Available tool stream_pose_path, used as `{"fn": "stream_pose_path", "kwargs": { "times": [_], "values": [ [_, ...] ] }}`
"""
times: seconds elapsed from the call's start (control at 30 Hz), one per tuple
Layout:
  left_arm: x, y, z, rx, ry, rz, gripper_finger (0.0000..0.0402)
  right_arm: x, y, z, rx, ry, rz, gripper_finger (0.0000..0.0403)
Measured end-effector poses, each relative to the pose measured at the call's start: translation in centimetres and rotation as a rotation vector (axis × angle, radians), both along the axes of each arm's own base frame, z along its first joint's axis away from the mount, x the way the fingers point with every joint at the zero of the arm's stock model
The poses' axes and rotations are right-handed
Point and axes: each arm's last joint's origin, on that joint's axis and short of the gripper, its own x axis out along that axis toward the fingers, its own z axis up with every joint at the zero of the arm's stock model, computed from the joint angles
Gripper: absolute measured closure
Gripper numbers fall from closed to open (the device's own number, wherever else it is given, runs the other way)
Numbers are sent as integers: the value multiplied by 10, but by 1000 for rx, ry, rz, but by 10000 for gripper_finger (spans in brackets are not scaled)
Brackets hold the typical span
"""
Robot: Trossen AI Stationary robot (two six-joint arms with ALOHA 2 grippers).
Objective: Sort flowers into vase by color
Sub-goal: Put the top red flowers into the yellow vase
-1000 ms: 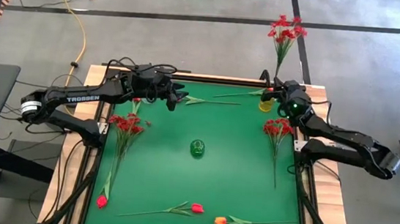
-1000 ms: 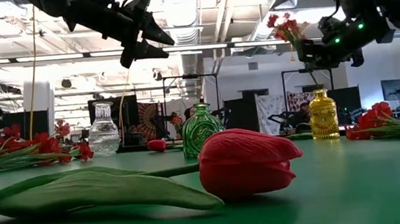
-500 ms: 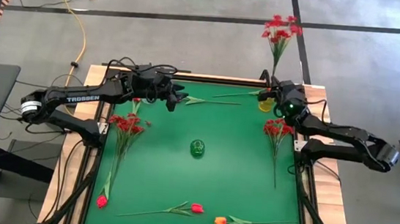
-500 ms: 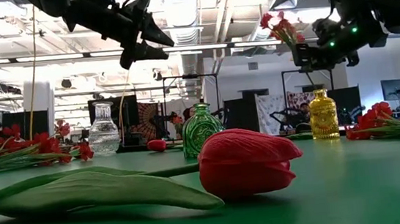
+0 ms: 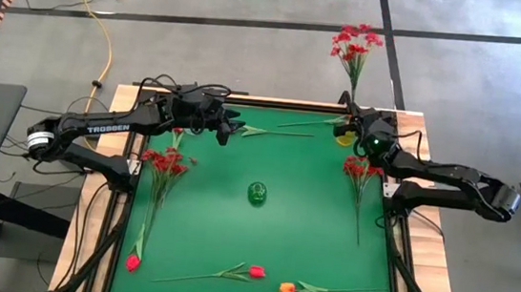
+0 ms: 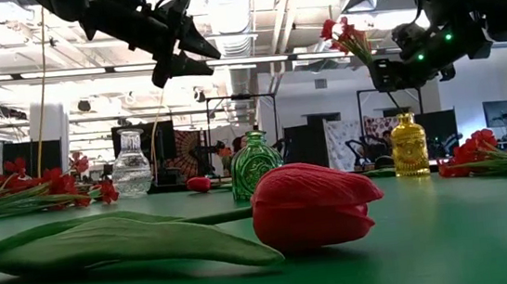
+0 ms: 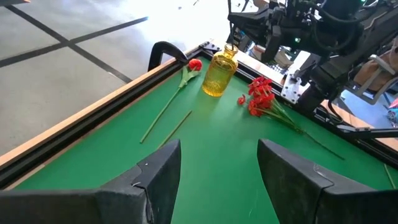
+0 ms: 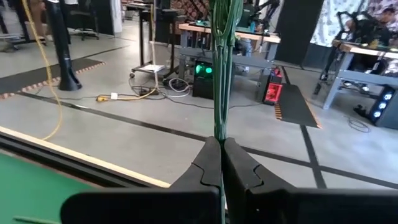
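My right gripper [image 8: 221,152] is shut on a spray of small red blossoms [image 5: 355,38] and hovers over the yellow vase [image 5: 344,135] at the table's far right corner. My left gripper [image 5: 234,124] is open in the air over the far left part of the table. Lying on the green mat are a red spray [image 5: 165,164] on the left and another [image 5: 362,167] on the right. A red tulip [image 5: 132,262], a red-pink tulip [image 5: 256,272] and an orange tulip [image 5: 287,289] lie by the near edge. One more tulip [image 7: 194,64] lies beside the yellow vase. My right gripper pinches the spray's bundled green stems [image 8: 219,134] between its two fingers. The fingers lie level, pointing to the table's far side, across the stems. The spray is lifted clear and stands nearly upright, with its blossoms [image 6: 341,31] above the fingers, leaning toward the table's left.
A green vase [image 5: 257,194] stands at the mat's middle and a clear glass vase [image 6: 131,163] at the far left. A wooden frame [image 5: 117,238] borders the mat. Open mat lies between the green vase and the near tulips.
My right gripper has shifted a little toward the table's left and turned. The held spray has swung with it, its blossoms moving toward the table's left. My left arm has kept still.
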Motion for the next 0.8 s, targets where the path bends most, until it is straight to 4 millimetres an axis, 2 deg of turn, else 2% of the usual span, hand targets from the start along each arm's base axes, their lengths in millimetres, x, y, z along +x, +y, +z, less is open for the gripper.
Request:
{"fn": "stream_pose_path", "kwargs": {
  "times": [0.3, 0.57, 0.8],
  "values": [
    [0, 0, 0, 0, 0, -1, 201, 0, 0, 3, -26, -14, -1, 380],
    [0, 0, 0, -1, -1, -1, 201, 2, 4, 26, -99, -105, 24, 380],
    [0, 0, 0, 8, -1, -1, 201, 25, 25, 49, -96, -140, 253, 380]
  ]
}}
